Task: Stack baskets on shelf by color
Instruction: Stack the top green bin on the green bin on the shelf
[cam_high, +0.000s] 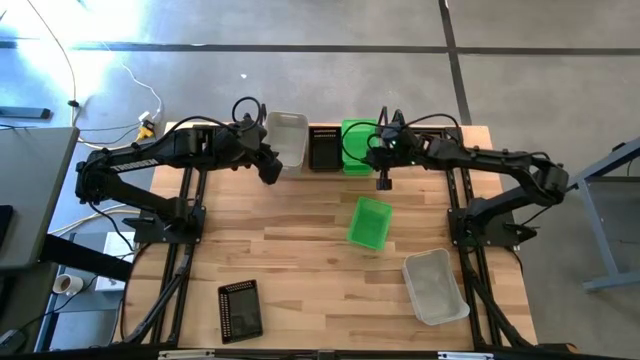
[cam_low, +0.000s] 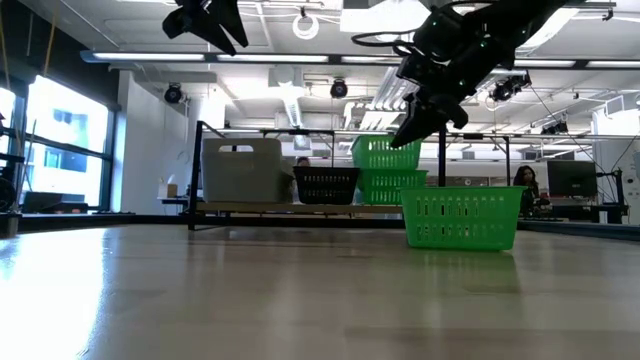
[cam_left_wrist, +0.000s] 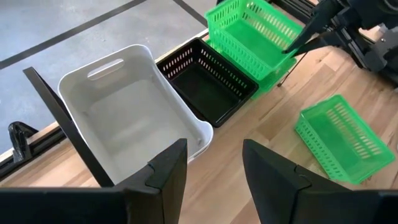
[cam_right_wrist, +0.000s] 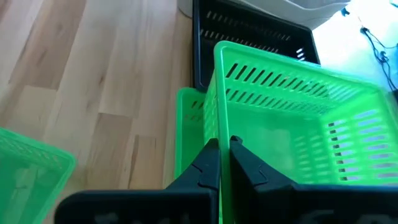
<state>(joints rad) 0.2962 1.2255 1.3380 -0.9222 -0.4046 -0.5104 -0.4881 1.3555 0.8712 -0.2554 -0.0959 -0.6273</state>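
On the shelf at the table's far edge stand a whitish basket, a black basket and a green basket, each on its bottom. My right gripper is shut on a second green basket just above the first. My left gripper is open and empty, above the table beside the whitish basket's near wall. Three more baskets rest on the tabletop: green, whitish and black. My right gripper pinches the upper green basket's wall at its top rim, one finger inside the basket and one outside. The fingers slant down from the table's near right side. The basket is tilted over the lower green basket; whether the two touch I cannot tell.
The shelf's black upright ends stand beside the baskets. The tabletop green basket lies close in front of the shelf's right part. Bare wood lies between the shelf and the near baskets. A person sits in the room behind.
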